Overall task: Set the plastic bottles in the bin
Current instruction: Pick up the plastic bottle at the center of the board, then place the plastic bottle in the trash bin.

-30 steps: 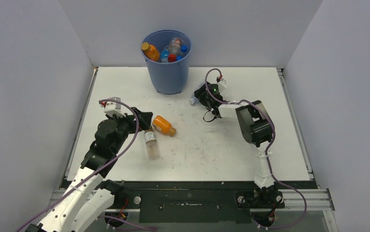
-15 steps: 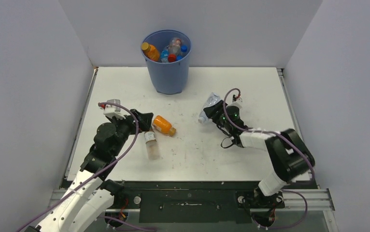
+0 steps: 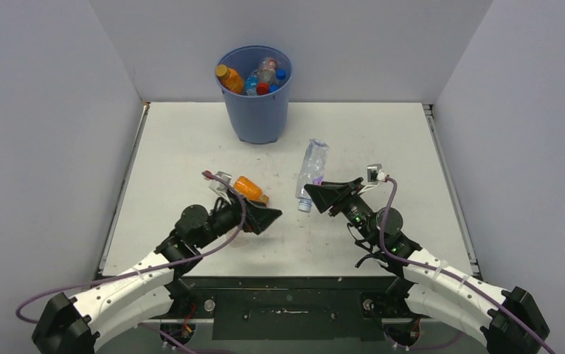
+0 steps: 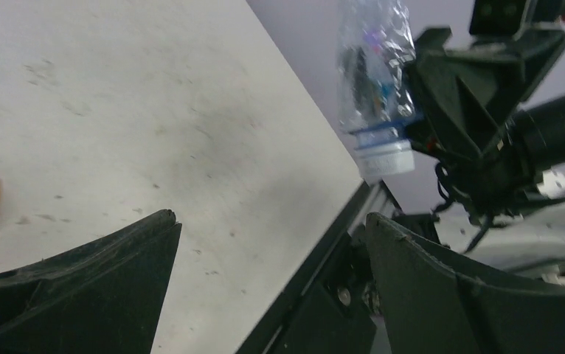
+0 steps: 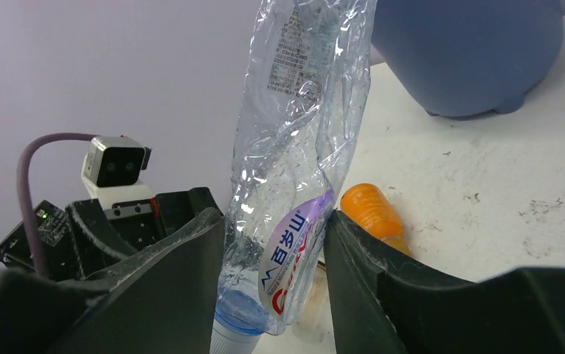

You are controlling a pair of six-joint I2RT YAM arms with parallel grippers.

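My right end effector [image 5: 272,228] is clamped low on the crumpled clear bottle [image 5: 302,110], held above the bench [image 3: 191,140] short of the bin [image 3: 254,118]; it seems light, thin, probably empty, best gripped near its stiffer neck; my left end effector [image 4: 270,221] gapes.

the white, scuffed table [image 3: 383,133] carries the blue bin [image 3: 256,110] standing at its far edge and an orange bottle [image 3: 248,189] lying left of centre.
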